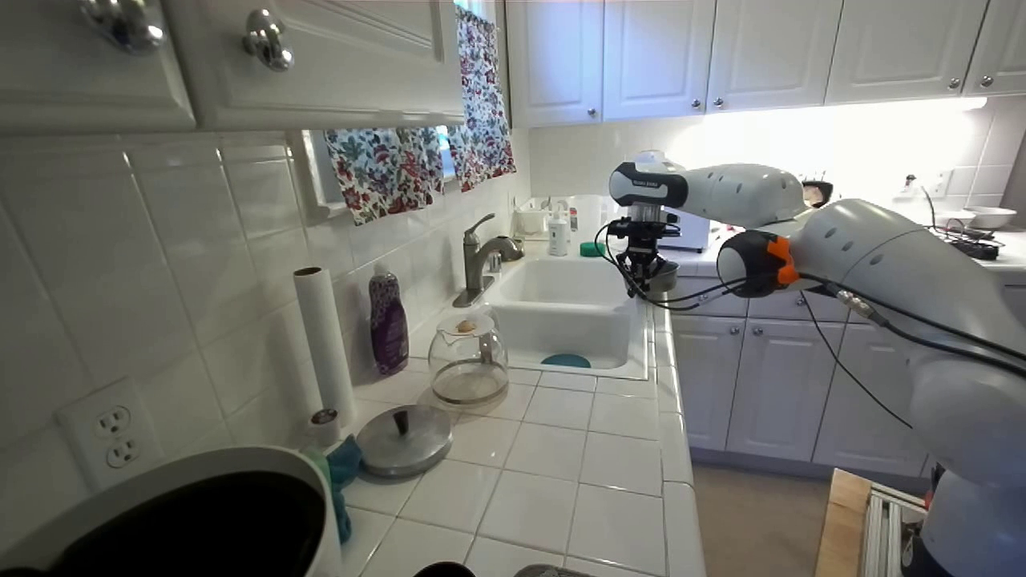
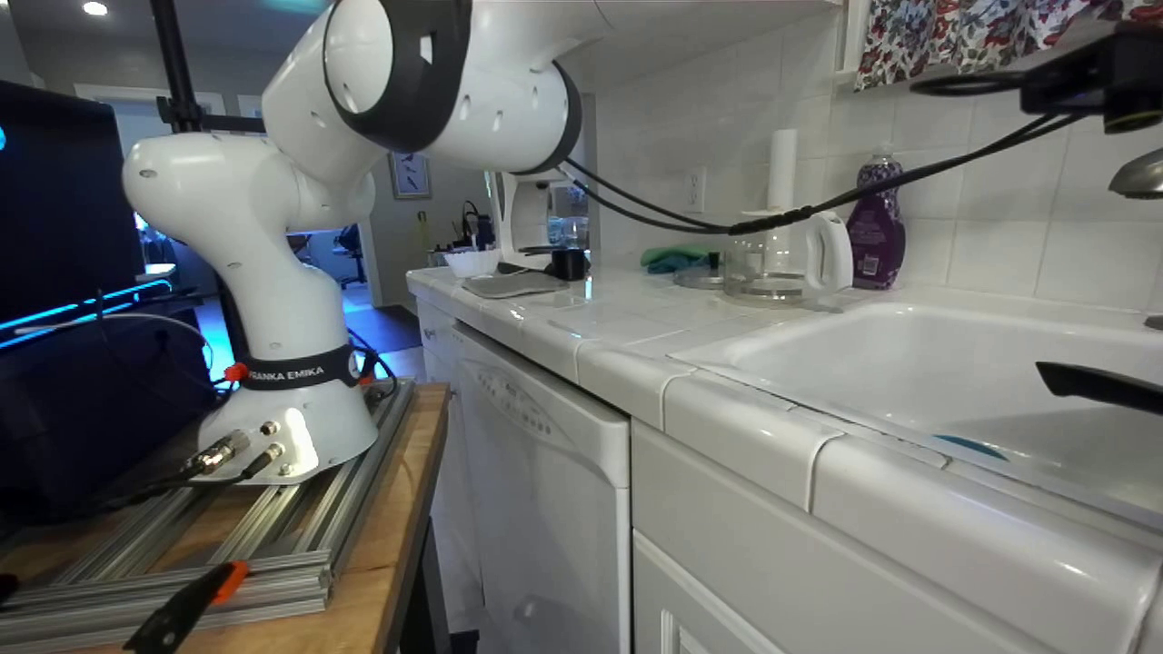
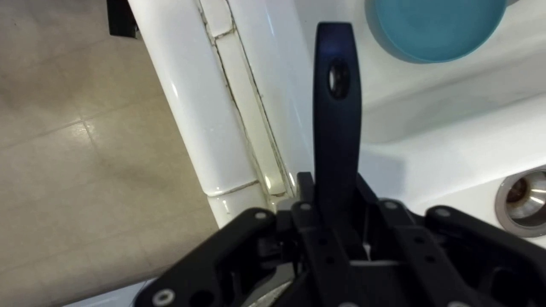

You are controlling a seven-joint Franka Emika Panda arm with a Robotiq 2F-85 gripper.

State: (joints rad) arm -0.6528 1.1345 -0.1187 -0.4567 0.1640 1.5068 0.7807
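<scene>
The black handle [image 3: 337,132] looks like smooth plastic. The bench [image 1: 553,453] is shiny tile, the jug [image 1: 468,370] clear glass, the lid [image 1: 410,451] dull metal.

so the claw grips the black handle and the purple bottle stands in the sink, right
Not quite: the purple bottle stands on the counter, not in the sink, as both exterior views show. The claw does grip the black handle.
</scene>
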